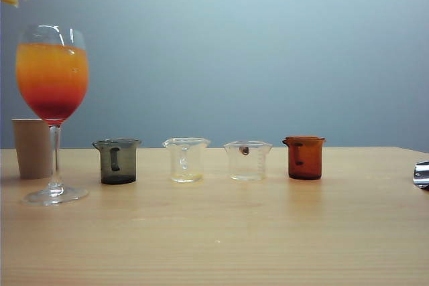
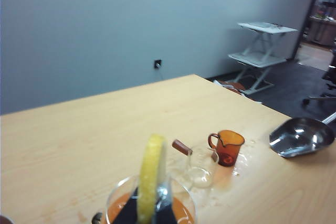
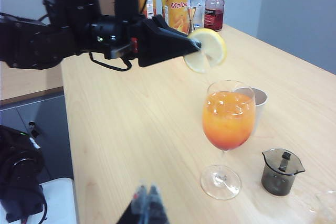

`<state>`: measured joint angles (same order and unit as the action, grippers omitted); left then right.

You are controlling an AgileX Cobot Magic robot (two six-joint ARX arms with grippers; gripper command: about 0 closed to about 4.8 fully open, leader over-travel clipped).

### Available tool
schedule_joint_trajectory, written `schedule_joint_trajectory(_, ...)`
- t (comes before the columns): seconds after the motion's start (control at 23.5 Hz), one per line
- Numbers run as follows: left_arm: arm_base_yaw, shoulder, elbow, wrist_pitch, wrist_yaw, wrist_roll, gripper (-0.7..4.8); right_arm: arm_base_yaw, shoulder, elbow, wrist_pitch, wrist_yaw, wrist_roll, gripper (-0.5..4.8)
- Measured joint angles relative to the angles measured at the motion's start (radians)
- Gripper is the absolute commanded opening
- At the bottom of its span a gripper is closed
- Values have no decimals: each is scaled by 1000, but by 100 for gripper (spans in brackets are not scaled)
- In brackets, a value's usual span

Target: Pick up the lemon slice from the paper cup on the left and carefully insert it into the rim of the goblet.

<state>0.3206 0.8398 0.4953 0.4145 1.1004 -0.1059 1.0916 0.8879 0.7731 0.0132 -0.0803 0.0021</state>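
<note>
Right wrist view, left gripper [image 3: 191,51]: we see its dark jaws pressed together on the lemon slice [image 3: 206,50], pinching it by one edge so most of the disc sticks out free.
Lemon slice: held in the air, just above and a little to one side of the goblet's rim; in the left wrist view it stands edge-on [image 2: 150,177] between the fingers, directly over the drink.
Handling: we judge the slice light, soft, wet and slippery; a firm squeeze would tear the flesh, so the rind is the part to hold.
Goblet [image 3: 228,119]: directly below the held slice, full of orange-over-red drink; thin glass on a tall stem, which we judge fragile and easy to tip under a sideways push.
Paper cup [image 3: 259,99]: just behind the goblet, beyond the slice.
Left arm pose: reaches in level, well above the table [image 3: 131,129], fingers pointing toward the glass.
Right gripper [image 3: 147,203]: blurred, apparently pressed together and empty, high above the table and well apart from the goblet.
</note>
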Motion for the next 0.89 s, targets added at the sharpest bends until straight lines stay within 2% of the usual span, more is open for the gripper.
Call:
schedule_joint_trajectory(0.21, 0, 76, 48, 14, 53, 19, -6, 0, 0, 0, 0, -23, 0, -5)
schedule_joint_trajectory(0.3, 2, 133, 95, 19, 99, 22, -6, 0, 0, 0, -2, -26, 0, -5)
schedule_joint_trajectory(0.42, 53, 251, 168, 15, 206, 22, -6, 0, 0, 0, -4, -26, 0, -5)
schedule_joint_trajectory(0.59, 71, 351, 239, 38, 274, 23, -6, 0, 0, 0, -4, -26, 0, -5)
schedule_joint_trajectory(0.81, 69, 389, 254, 73, 341, 29, -6, 0, 0, 0, -4, -26, 0, -5)
schedule_joint_trajectory(0.89, 68, 398, 253, 76, 377, 60, -6, 0, 0, 0, -5, -26, 0, -5)
